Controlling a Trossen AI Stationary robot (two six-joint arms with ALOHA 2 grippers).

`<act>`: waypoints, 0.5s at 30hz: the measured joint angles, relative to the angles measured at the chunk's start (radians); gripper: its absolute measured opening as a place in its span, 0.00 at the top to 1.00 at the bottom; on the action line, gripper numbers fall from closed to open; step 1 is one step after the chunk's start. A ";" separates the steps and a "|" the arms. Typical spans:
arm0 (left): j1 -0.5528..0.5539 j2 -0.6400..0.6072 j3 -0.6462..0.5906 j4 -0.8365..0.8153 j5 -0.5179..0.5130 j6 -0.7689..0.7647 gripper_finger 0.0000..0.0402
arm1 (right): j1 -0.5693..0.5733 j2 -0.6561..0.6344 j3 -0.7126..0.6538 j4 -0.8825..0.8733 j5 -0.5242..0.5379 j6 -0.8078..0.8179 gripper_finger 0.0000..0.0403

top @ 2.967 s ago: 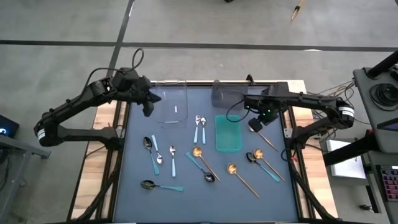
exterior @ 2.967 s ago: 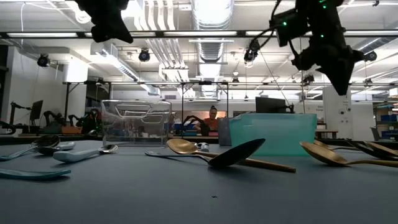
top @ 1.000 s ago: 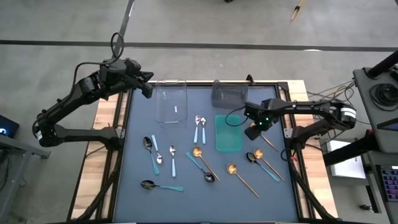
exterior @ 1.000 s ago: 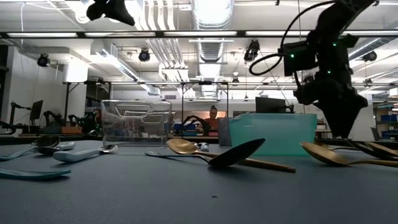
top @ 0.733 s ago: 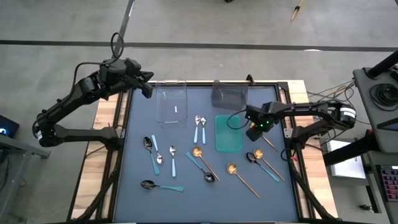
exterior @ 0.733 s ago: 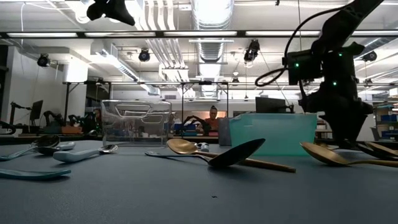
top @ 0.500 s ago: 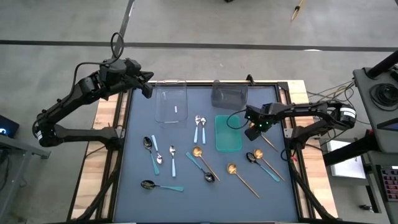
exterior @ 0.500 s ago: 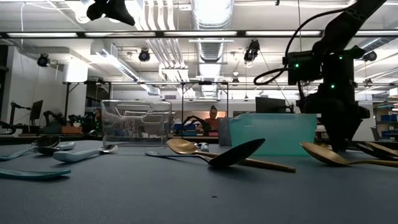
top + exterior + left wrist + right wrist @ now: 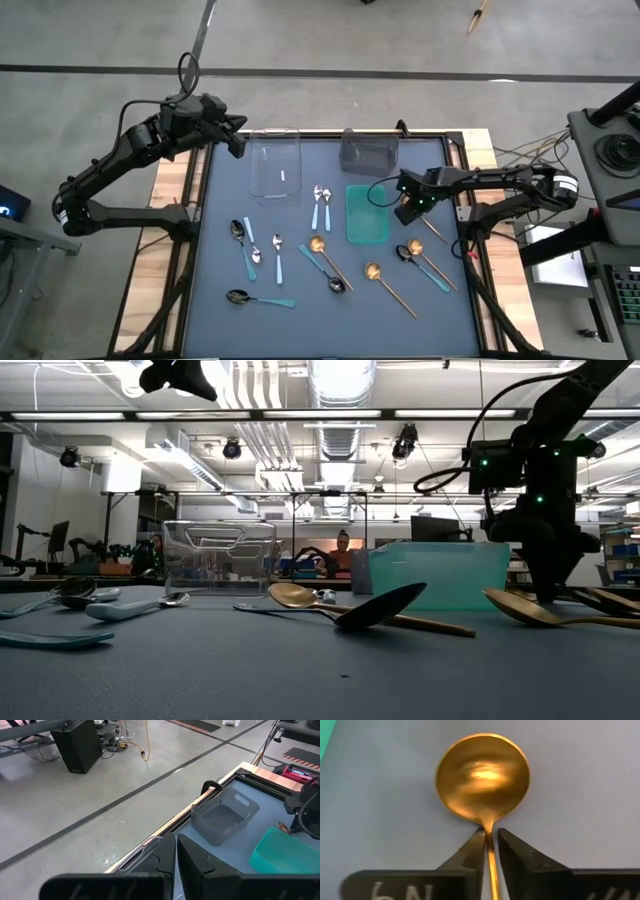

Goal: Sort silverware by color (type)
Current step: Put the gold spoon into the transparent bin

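Note:
My right gripper [image 9: 408, 212] points down at the mat's right side, just right of the teal bin [image 9: 367, 214], shut on an all-gold spoon [image 9: 482, 777]. That spoon's handle [image 9: 433, 232] runs out from under the gripper toward the near right. More spoons lie flat on the mat. There is a light-blue-handled pair [image 9: 320, 205], other gold ones [image 9: 385, 282] and teal-handled dark ones [image 9: 255, 298]. My left gripper [image 9: 236, 145] hangs shut, high over the far left corner, touching nothing. My right gripper pinches the gold spoon's thin neck [image 9: 489, 834], right behind the bowl, between its two fingers [image 9: 470, 851]. The fingers come from above, pointing down, and stand across the handle. The spoon lies flat on the mat, bowl facing up.
A clear bin [image 9: 276, 168] and a grey bin [image 9: 368, 150] stand at the far edge of the mat. Another gold spoon and a dark spoon [image 9: 408, 250] lie close on the near side of my right gripper. In the low view a person [image 9: 343, 550] sits far behind the table.
My right gripper has sunk straight down to the mat beside the teal bin. In the low view its fingers have drawn together around the gold spoon. The spoon has stayed where it lay.

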 joint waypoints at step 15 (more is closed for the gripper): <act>-0.001 0.000 0.039 0.001 0.001 0.001 1.00 | 0.001 -0.096 0.105 -0.161 -0.022 0.010 0.98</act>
